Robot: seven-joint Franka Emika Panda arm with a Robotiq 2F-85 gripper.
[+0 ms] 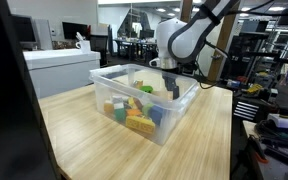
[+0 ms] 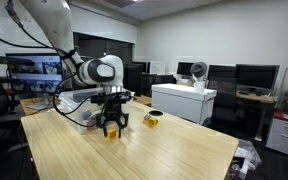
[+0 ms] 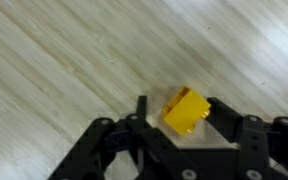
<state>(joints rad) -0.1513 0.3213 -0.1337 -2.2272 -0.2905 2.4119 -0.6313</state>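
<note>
Yellow block (image 3: 187, 110) on the wooden counter (image 3: 64, 60) sits between the half-wide claw (image 3: 179, 103) fingers. The wrist view shows the gap on one side. A clear bin (image 1: 179, 112) stands just beside the claw.

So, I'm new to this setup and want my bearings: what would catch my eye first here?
The yellow block lies on the wooden table, bright between the open jaws of the black gripper in the wrist view. Next comes the clear bin of coloured blocks in an exterior view, standing on the same table.
</note>
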